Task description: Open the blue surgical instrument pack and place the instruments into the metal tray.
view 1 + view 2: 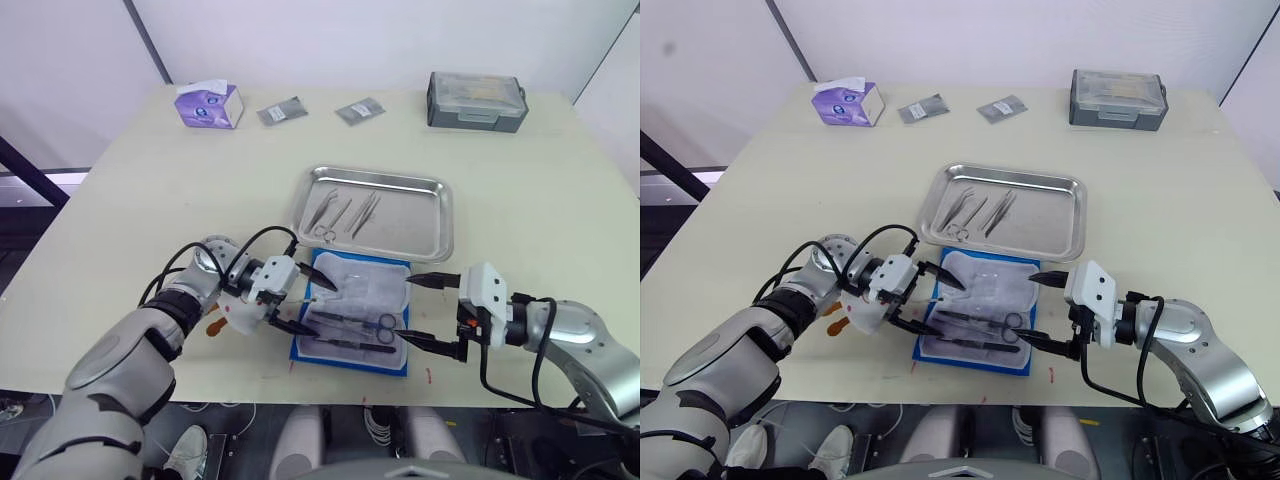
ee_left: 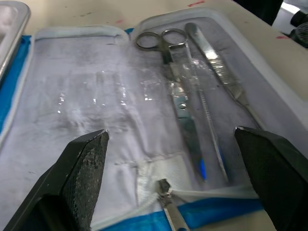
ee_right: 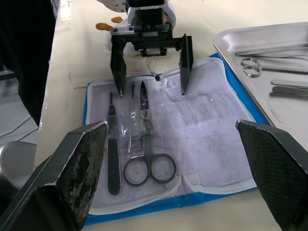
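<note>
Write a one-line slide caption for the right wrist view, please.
Both open grippers, left gripper and right gripper, face across the opened blue surgical instrument pack, scissors still inside.

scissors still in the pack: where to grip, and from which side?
Grip the scissors at the shank just past the ring handles, probably with the right gripper. The rings lie toward that gripper, at the open edge of the blue surgical instrument pack, while the blades sit under the clear pocket toward the left gripper. Drawing them out rings-first looks easiest.
</note>
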